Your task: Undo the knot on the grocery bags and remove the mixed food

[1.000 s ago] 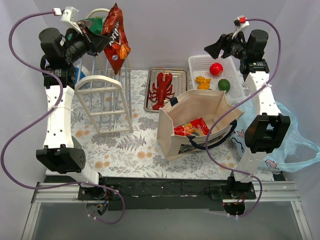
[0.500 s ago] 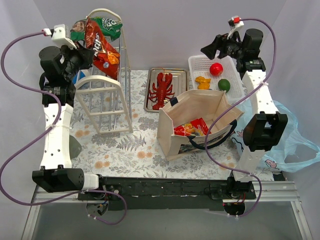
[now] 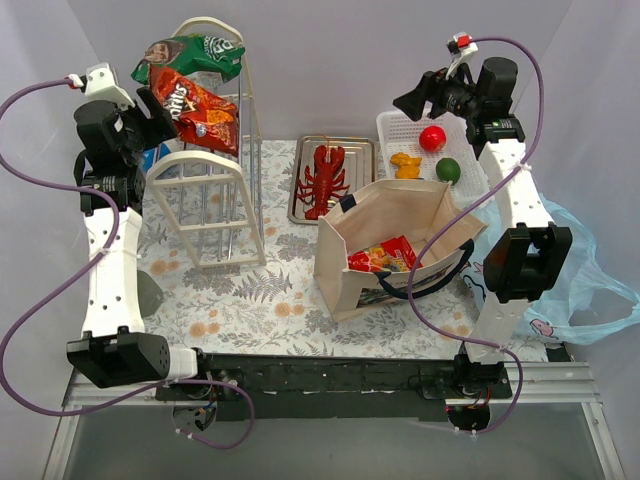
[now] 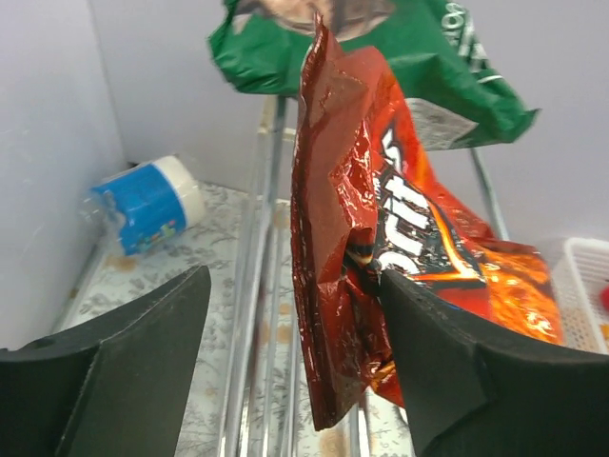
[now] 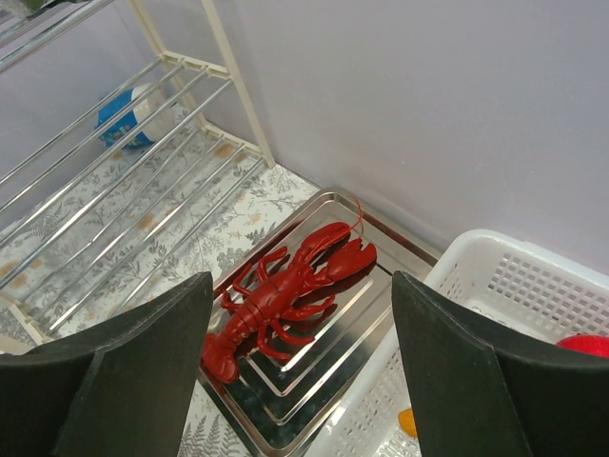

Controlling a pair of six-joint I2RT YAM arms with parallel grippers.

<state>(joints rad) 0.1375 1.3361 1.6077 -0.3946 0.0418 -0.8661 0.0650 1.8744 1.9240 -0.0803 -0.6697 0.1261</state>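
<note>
The orange-red Doritos bag [image 3: 196, 105] lies on top of the white wire rack [image 3: 205, 215], in front of the green snack bag [image 3: 190, 54]. My left gripper [image 3: 150, 108] is open just left of them. In the left wrist view the Doritos bag [image 4: 362, 238] hangs between the wide jaws and brushes the right finger [image 4: 447, 371]. The beige tote [image 3: 392, 245] stands open with a red snack pack [image 3: 385, 257] inside. The light-blue plastic bag [image 3: 590, 275] lies crumpled at the right. My right gripper [image 3: 418, 100] is open and empty, high up to the right of the red lobster [image 5: 285, 295] on its steel tray [image 5: 314, 400].
A white slotted basket [image 3: 400, 128] at the back right holds the red apple [image 3: 432, 138], a green round fruit [image 3: 448, 170] and a small orange item [image 3: 405, 163]. A blue-and-white carton [image 4: 147, 205] lies behind the rack by the left wall.
My left gripper has opened and let go of the Doritos bag, which now rests on the rack top, and has drawn back left. The right gripper has hardly moved.
</note>
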